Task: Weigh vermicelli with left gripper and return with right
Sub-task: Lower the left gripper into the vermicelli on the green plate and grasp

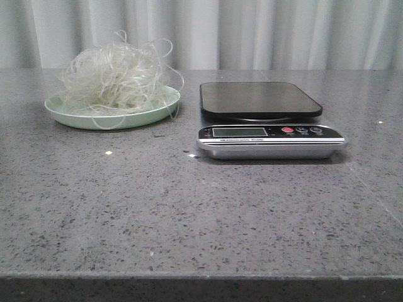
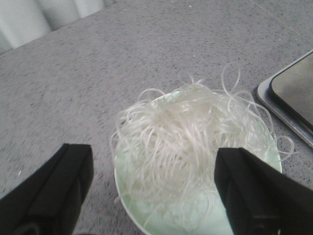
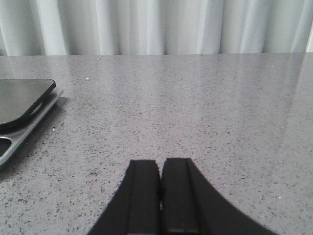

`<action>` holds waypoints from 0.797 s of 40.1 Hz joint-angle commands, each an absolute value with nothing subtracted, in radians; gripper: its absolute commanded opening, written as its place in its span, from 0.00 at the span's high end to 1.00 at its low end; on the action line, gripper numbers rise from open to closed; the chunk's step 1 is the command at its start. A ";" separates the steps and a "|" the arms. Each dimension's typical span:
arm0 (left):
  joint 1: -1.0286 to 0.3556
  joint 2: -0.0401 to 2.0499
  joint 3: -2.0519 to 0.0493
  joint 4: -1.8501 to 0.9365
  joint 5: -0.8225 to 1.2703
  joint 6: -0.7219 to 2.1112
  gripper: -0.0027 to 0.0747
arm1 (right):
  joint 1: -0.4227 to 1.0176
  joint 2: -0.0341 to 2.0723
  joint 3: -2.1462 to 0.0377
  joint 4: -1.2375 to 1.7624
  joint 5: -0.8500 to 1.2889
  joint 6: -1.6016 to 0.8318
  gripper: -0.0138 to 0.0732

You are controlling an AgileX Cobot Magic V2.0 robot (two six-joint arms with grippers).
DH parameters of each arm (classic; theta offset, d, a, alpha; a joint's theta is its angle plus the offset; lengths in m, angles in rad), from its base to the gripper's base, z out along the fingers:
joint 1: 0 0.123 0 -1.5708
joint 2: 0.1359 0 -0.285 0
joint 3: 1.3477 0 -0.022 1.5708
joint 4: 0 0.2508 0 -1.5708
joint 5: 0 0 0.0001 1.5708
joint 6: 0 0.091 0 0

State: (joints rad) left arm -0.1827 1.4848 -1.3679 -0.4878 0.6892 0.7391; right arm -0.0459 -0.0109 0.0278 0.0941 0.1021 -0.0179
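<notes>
The vermicelli [image 1: 116,77], a fluffy whitish tangle, lies on a pale green plate [image 1: 69,115] at the back left of the table. In the left wrist view the vermicelli [image 2: 193,134] fills the plate [image 2: 146,208]. My left gripper [image 2: 154,161] is open, hovering above the tangle with its black fingers [image 2: 66,181] wide apart on either side and empty. My right gripper [image 3: 161,169] is shut and empty, low over bare table to the right of the scale [image 3: 22,105]. Neither gripper shows in the front view.
A kitchen scale [image 1: 267,116] with a black platform and silver display panel stands at the middle right of the grey speckled table [image 1: 189,214]; its corner also shows in the left wrist view [image 2: 293,95]. A white curtain hangs behind.
</notes>
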 commanded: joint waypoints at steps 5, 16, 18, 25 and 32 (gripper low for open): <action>-0.190 1.563 -1.462 -0.640 0.716 0.826 0.23 | -0.051 -0.021 0.020 0.094 0.020 -0.021 0.67; -0.190 1.688 -1.467 -0.690 0.683 0.865 0.23 | -0.051 -0.021 0.020 0.094 0.020 -0.021 0.67; -0.190 1.708 -1.467 -0.694 0.681 0.865 0.23 | -0.051 -0.021 0.020 0.094 0.020 -0.021 0.67; -0.190 1.780 -1.467 -0.789 0.680 0.865 0.23 | -0.051 -0.021 0.020 0.094 0.020 -0.021 0.67; -0.190 1.822 -1.467 -0.807 0.684 0.865 0.24 | -0.051 -0.021 0.020 0.094 0.020 -0.021 0.67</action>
